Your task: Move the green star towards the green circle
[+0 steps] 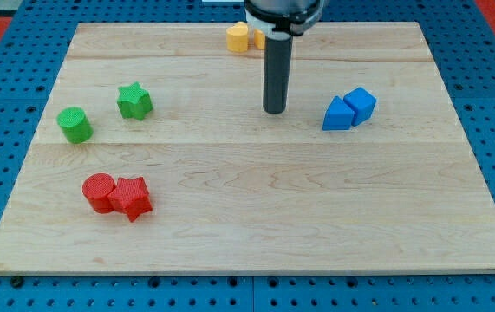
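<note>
Green star-shaped block (134, 100) in left part of frame, near but apart from green round block (74, 125) on wooden desk (256, 208). No fingers fitted; my tip (274, 111) upper centre, touching nothing. Push outstanding

The table top (256, 217) is pale wood with visible grain and a smooth, matt finish, made of several planks joined side by side. The green star (133, 100), the green circle (74, 125) and the other small blocks look like matt plastic with fine ridges. The rod above my tip (274, 111) is dark, smooth and slightly shiny.
</note>
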Robot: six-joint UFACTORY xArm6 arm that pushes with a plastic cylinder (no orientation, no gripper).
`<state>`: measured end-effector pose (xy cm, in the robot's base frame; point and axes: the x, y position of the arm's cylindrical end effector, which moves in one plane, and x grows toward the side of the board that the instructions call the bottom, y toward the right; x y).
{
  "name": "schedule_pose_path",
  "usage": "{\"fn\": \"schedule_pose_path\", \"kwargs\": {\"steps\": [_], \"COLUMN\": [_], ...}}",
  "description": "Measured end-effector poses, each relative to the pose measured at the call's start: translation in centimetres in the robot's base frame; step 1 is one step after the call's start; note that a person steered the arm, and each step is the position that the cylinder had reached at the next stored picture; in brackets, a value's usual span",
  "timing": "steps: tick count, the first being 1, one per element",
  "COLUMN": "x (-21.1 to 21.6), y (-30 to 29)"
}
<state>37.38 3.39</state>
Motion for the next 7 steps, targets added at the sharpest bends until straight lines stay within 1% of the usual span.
{"fn": "schedule_pose_path", "kwargs": {"steps": [2,3,5,7], "x": [-0.6,-0.7,-0.7,-1.4], "y": [-1.3,-3.8,-3.8,-6.5]}}
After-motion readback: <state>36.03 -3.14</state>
